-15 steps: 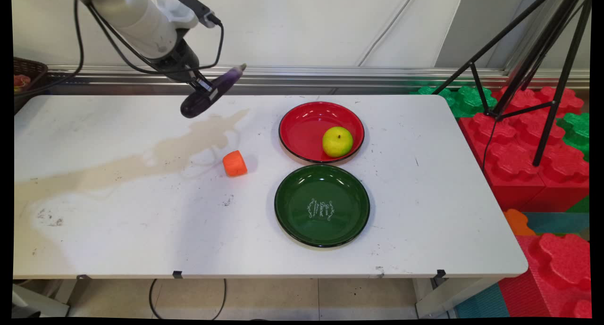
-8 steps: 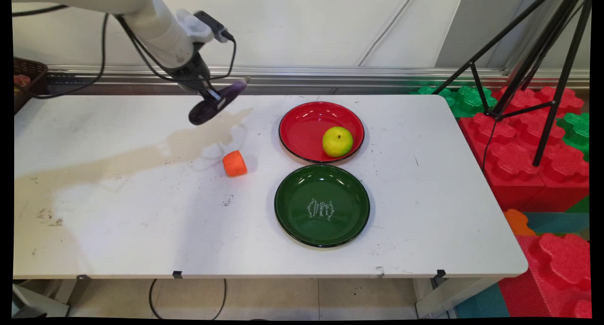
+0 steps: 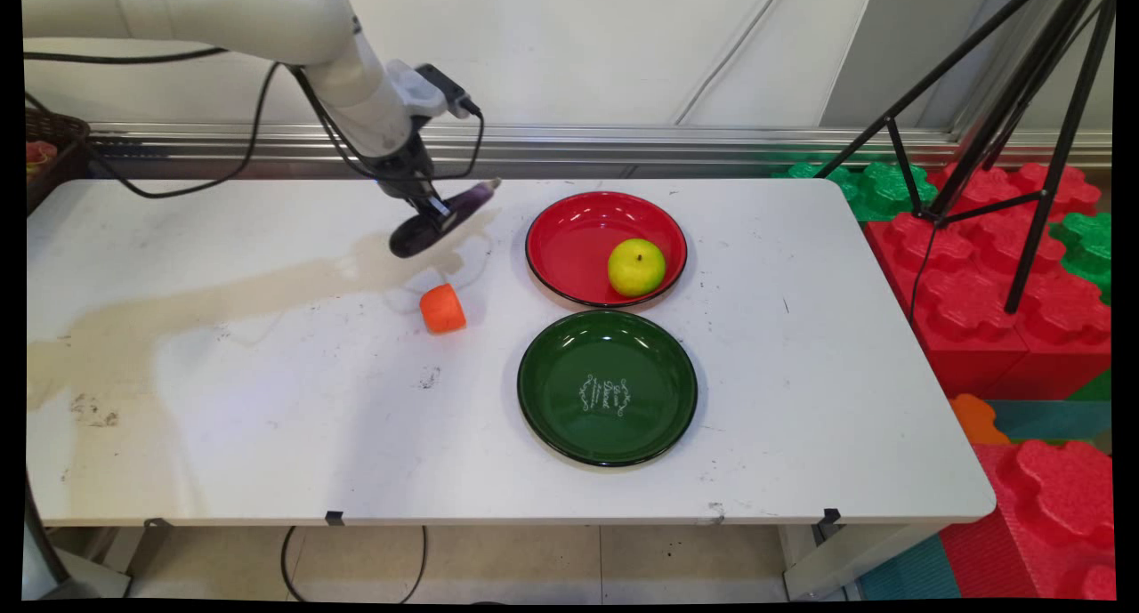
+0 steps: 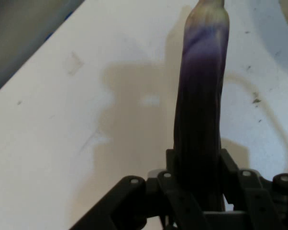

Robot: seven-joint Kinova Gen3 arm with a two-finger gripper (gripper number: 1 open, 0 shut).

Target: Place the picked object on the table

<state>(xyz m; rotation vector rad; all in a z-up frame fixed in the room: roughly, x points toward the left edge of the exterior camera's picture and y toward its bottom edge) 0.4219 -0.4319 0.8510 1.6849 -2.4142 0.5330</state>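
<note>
One white table [image 3: 267,435] carried everything, the arm's shadow tan across its left half. Two plates sat right of centre: the green plate [image 3: 543,391] nearer the camera and bare, the red plate [image 3: 569,239] just behind it, the two rims nearly touching. A yellow-green apple [image 3: 636,267] rested in the red plate's right side.

Gripper [image 3: 433,209] hung above the table left of the red plate, fingers pinched on a purple eggplant [image 3: 442,220]. Eggplant was clear of the surface, tilted, pale stem end toward the red plate, fat dark end toward the near left. Hand view showed the eggplant [image 4: 201,110] running lengthways out between the fingers, most of its length beyond them.

An orange cylinder [image 3: 442,309], smallest item, lay on the table just below the eggplant's fat end, apart from it.

Risks, as judged: the grip looked narrow against a long smooth body, so the eggplant could pivot or slide out. Dropping low, the fat end could knock the cylinder.
</note>
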